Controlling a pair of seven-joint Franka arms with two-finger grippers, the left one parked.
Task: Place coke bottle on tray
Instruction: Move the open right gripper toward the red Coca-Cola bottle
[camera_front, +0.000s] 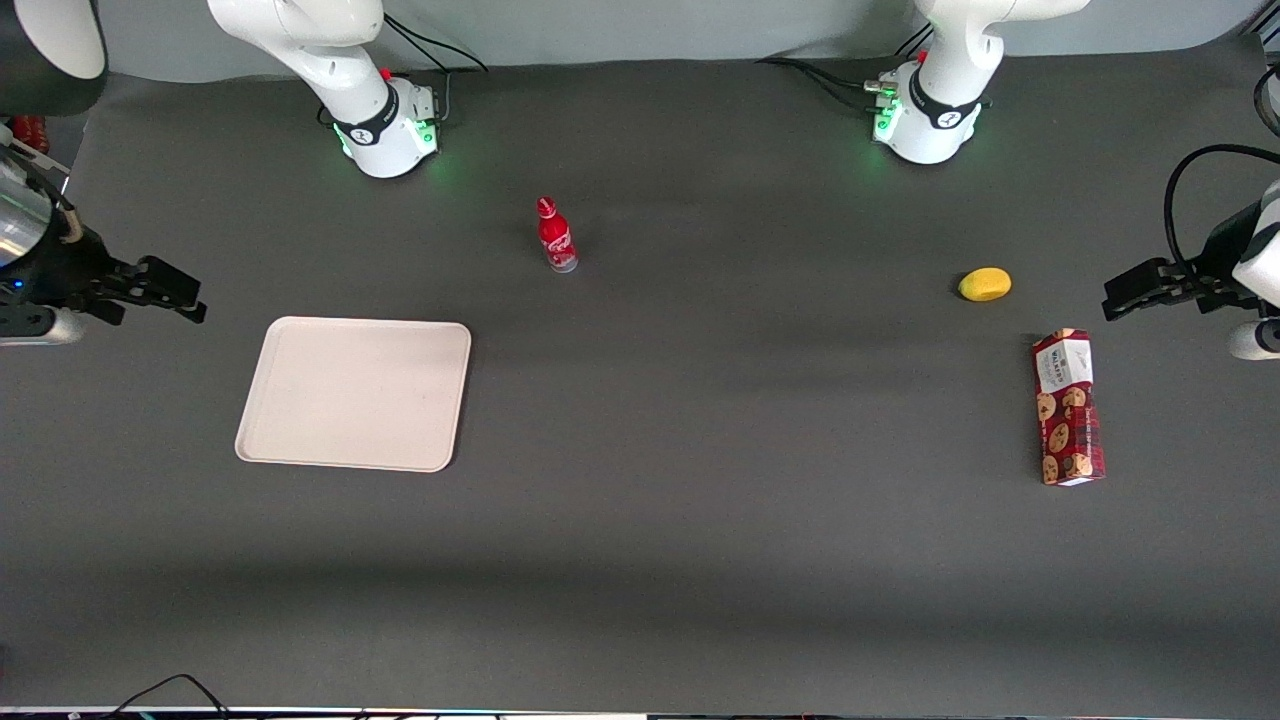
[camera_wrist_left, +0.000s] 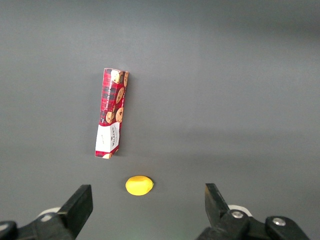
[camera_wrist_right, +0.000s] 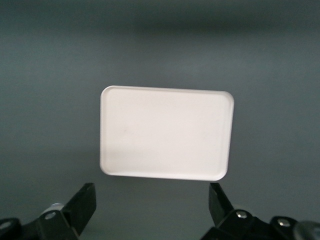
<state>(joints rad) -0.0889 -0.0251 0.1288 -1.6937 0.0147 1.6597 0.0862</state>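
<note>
Slim red coke bottle (camera_front: 556, 236) with red cap, white script lettering and clear base, standing upright on the dark grey counter (camera_front: 700, 500), well apart from the hand (camera_front: 185, 300) and farther from the front camera than the flat cream-white rectangular tray (camera_front: 352, 394). The tray, with rounded corners and a low rim, is bare and lies near the hand, slightly nearer the front camera than it. The hand (camera_wrist_right: 150, 210) hangs above the counter at the working arm's end, its black fingers (camera_wrist_right: 82, 202) spread wide and holding nothing. Only the front view shows the bottle; the right wrist view shows the tray (camera_wrist_right: 166, 133) alone, seen between the spread fingers. Toward the parked arm's end lie a small yellow rounded object (camera_front: 985, 284) and a long red cookie box (camera_front: 1068, 407), also seen in the left wrist view (camera_wrist_left: 139, 185) (camera_wrist_left: 112, 113).
</note>
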